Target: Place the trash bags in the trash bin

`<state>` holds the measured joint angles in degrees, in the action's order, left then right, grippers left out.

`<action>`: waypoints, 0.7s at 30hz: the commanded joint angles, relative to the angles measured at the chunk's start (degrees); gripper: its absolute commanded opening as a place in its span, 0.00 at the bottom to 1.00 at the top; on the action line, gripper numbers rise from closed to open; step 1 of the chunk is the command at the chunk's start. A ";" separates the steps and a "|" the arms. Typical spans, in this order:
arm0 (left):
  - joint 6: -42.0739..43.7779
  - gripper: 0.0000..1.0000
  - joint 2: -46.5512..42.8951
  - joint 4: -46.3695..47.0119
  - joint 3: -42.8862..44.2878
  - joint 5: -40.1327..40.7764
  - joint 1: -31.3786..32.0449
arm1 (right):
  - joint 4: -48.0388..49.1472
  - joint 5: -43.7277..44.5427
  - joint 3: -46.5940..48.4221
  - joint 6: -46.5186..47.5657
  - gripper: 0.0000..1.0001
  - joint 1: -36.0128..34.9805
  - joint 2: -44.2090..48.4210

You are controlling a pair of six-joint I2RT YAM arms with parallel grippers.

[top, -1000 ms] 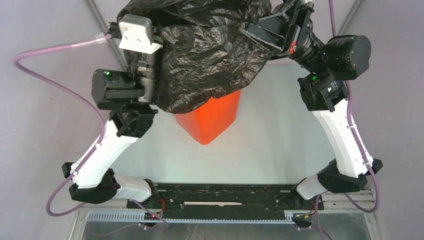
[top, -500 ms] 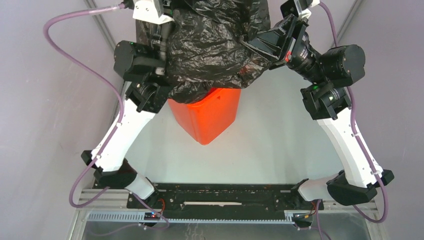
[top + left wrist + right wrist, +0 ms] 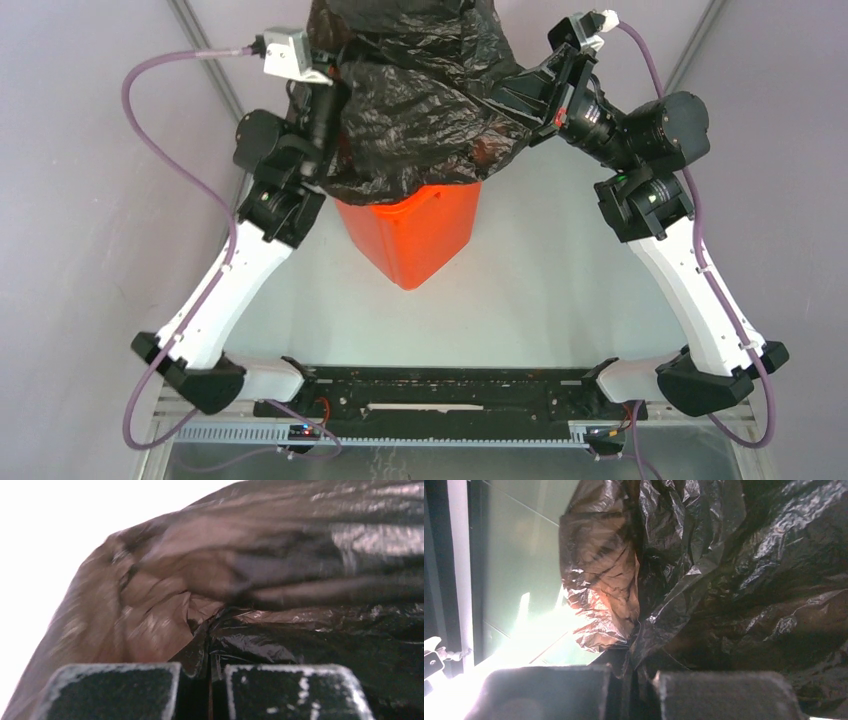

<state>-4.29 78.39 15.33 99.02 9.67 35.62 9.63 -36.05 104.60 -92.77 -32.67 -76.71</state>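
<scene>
The crinkled black trash bag hangs spread between my two grippers, over the top of the orange trash bin, and hides the bin's rim and opening. My left gripper is shut on the bag's left edge; the left wrist view shows plastic pinched between the pads. My right gripper is shut on the bag's right edge; the right wrist view shows a fold of the bag running down between its fingers.
The pale green table lies around the bin. Metal frame posts run diagonally at the back left and back right. Purple cables loop off both wrists. A black rail joins the arm bases at the near edge.
Both arms have carried the bag lower and drawn it narrower. The left arm moved most, coming down and inward. More of the bin's front wall shows below the bag.
</scene>
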 commanded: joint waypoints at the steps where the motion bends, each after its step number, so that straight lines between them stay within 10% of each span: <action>1: -9.23 0.00 -10.94 -3.31 -11.01 -2.51 -3.18 | -0.40 -0.07 -1.59 0.27 0.00 1.26 1.03; 11: -14.97 0.00 -15.60 -11.51 -19.69 -11.82 -10.40 | 0.17 -1.20 -6.45 0.75 0.00 8.93 0.68; 21: -17.66 0.62 -19.04 -23.49 -15.59 -14.97 -5.04 | -7.49 -1.30 -3.91 5.16 0.00 9.76 -1.69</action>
<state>-20.53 61.36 -0.73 79.20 -1.83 29.52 4.75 -36.73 96.66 -90.87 -22.26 -77.10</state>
